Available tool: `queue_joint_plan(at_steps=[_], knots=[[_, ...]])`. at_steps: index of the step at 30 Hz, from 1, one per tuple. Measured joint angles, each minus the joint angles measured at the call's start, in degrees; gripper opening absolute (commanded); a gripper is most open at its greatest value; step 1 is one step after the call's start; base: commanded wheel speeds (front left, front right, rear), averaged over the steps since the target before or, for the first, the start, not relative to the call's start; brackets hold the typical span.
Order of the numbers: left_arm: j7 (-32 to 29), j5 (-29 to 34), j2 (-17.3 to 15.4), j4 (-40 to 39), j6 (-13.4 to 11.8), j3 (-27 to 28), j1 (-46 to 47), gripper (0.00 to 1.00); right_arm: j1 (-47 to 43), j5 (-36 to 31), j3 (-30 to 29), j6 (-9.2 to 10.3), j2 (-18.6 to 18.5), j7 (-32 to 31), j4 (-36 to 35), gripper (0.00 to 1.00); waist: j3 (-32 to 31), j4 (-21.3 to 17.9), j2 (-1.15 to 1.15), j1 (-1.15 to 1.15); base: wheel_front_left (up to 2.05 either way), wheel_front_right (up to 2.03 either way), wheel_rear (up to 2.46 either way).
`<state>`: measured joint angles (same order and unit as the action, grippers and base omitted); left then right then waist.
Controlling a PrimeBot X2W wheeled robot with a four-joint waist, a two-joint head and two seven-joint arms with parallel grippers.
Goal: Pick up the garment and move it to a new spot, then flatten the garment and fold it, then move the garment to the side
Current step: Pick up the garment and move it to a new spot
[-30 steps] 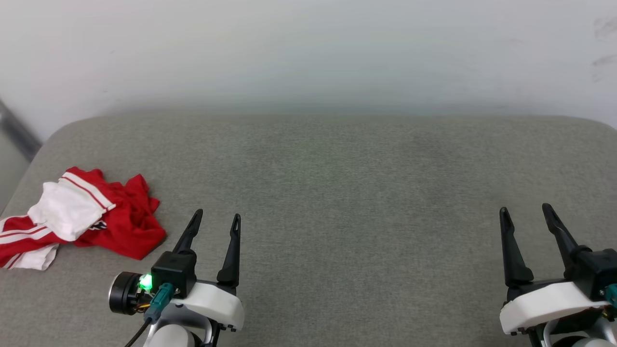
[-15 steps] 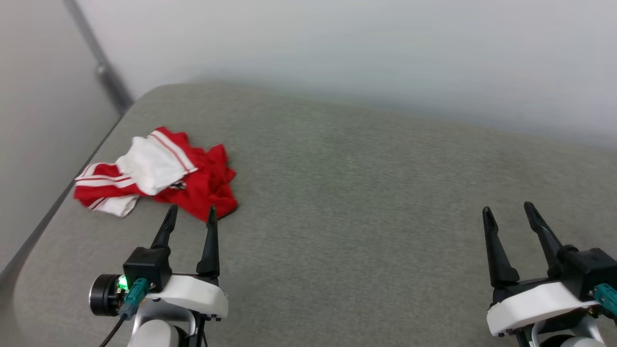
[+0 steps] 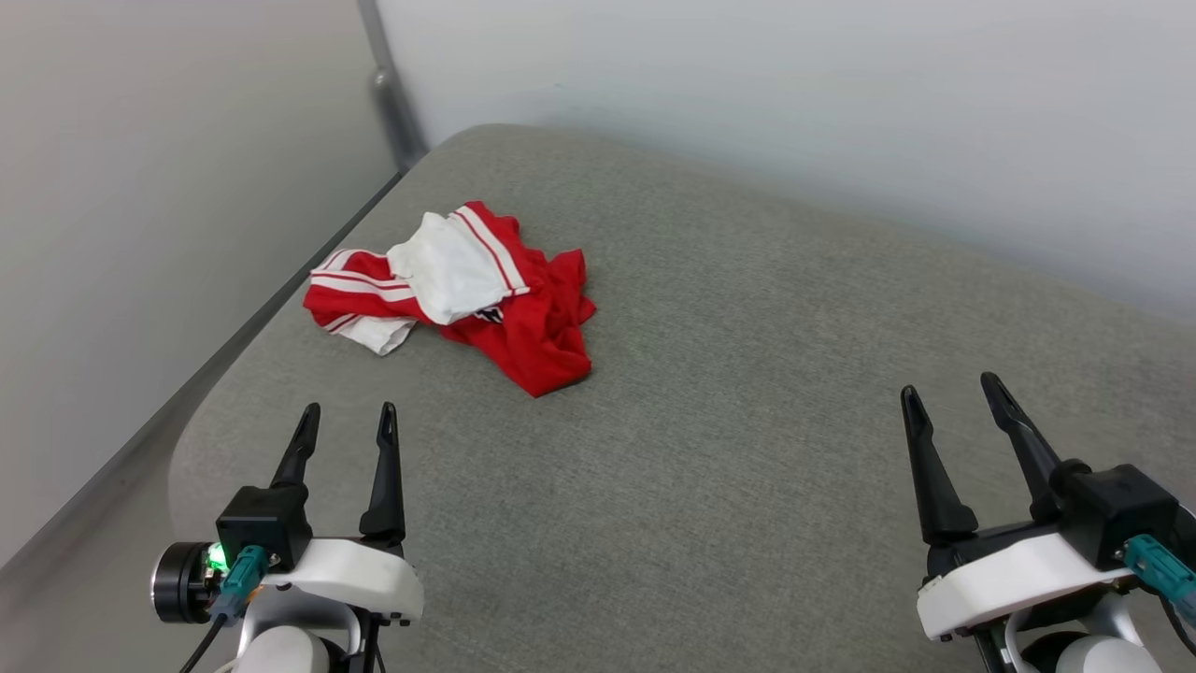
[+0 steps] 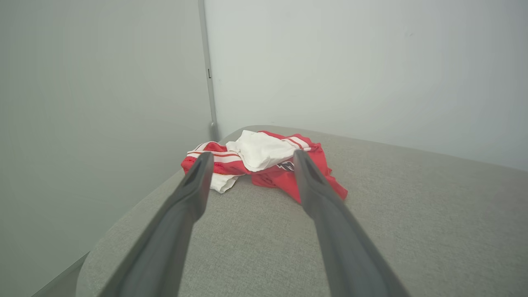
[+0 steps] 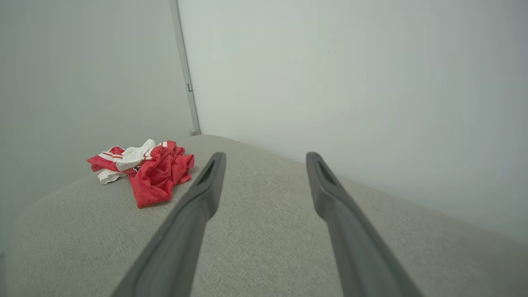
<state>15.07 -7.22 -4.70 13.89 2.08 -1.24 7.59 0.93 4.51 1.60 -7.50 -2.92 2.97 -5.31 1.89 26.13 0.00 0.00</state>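
The garment (image 3: pixel 467 294) lies crumpled on the grey cushioned surface (image 3: pixel 729 411) near its far left corner: red cloth with a white sleeve and red-and-white striped trim on top. My left gripper (image 3: pixel 347 416) is open and empty, well short of the garment, pointing toward it. In the left wrist view the garment (image 4: pixel 260 159) sits just beyond my open left gripper (image 4: pixel 251 159). My right gripper (image 3: pixel 946 391) stands open and empty at the lower right, far from the cloth. The right wrist view shows the garment (image 5: pixel 148 169) off to the left of my open right gripper (image 5: pixel 266 159).
A pale wall (image 3: pixel 794 93) runs behind the surface, and a second wall (image 3: pixel 140 187) stands to the left. A grey vertical post (image 3: pixel 388 84) marks the corner. The surface's rounded left edge (image 3: pixel 187 439) drops off close to my left gripper.
The camera has turned left, so the garment sits nearer the picture's middle and the left wall and corner post have come into view. Both grippers stay open and empty.
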Motion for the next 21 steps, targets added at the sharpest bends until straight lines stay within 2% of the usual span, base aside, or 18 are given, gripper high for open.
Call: queue_joint_plan(at_steps=[9, 16, 21], knots=[[0.0, 0.4, -0.2, 0.0, 0.4, 0.8, 0.0, 1.00, 0.5, -0.6, 0.8, 0.00, 0.0, 0.0, 0.2, 1.00, 0.5, 1.6, 0.00, 0.00, 0.00, 0.00, 0.00], [0.0, 0.5, -0.8, 0.8, 0.2, 1.8, 2.9, 1.00, 1.4, -1.6, 1.6, 0.00, 0.0, -0.6, -0.4, 1.00, 1.6, -0.1, 0.00, 0.00, 0.00, 0.00, 0.00], [0.0, -0.5, -2.3, 3.2, 0.8, 2.7, 9.8, 1.00, 2.9, -3.1, 2.3, 0.00, 0.0, -1.8, -1.6, 1.00, 3.5, -2.3, 0.00, 0.00, 0.00, 0.00, 0.00]])
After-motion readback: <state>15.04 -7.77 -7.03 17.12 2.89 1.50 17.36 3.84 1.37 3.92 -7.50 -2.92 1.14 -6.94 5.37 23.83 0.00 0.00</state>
